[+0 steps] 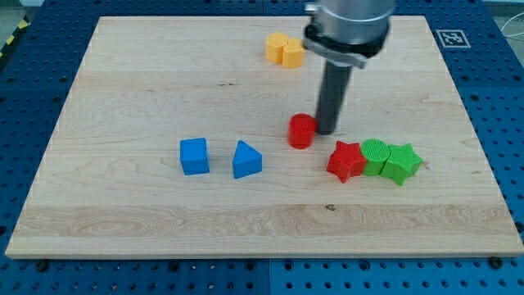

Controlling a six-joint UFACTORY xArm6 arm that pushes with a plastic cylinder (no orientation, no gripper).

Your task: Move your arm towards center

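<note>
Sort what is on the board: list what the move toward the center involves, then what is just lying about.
Part of the job:
my tip, beside the red cylinder, on its right in the view
wooden board, whose center is the goal

Lying about:
blue cube
blue triangular block
red star
green cylinder
green star
two yellow blocks

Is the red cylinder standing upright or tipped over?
Upright: the red cylinder shows its round top face upward and its curved side below. My tip sits right beside it, on the view's right.
</note>
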